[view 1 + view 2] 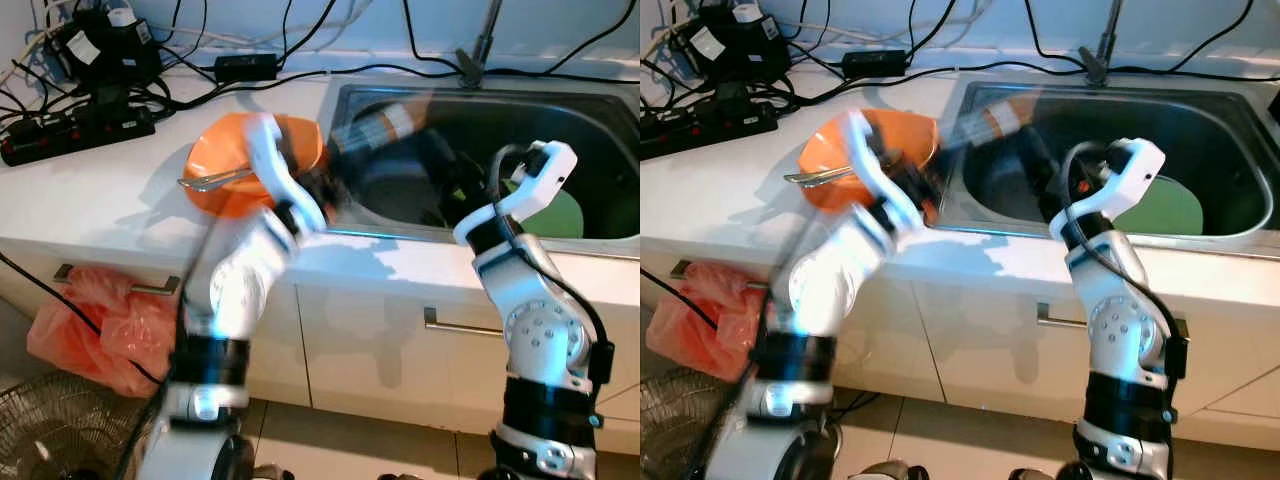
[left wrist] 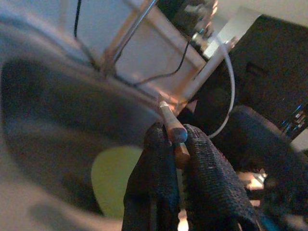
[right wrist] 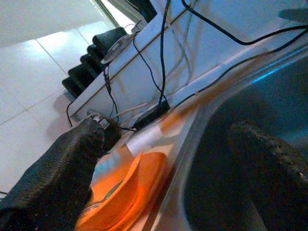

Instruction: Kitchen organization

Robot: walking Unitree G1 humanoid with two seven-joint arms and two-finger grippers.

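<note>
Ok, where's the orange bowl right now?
The orange bowl sits on the white counter just left of the sink, partly behind the robot's left arm, with a metal utensil in it.

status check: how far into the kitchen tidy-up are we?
Done: nothing clearly; a green plate sits in the sink. In hand: left hand is shut on a brown stick-like utensil, blurred by the sink's edge. Right hand is open over the sink. Left: orange bowl with a metal utensil on the counter.

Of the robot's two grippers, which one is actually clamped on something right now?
The left gripper: its fingers pinch a thin brown stick above the sink. The right gripper is spread open, holding nothing.
</note>
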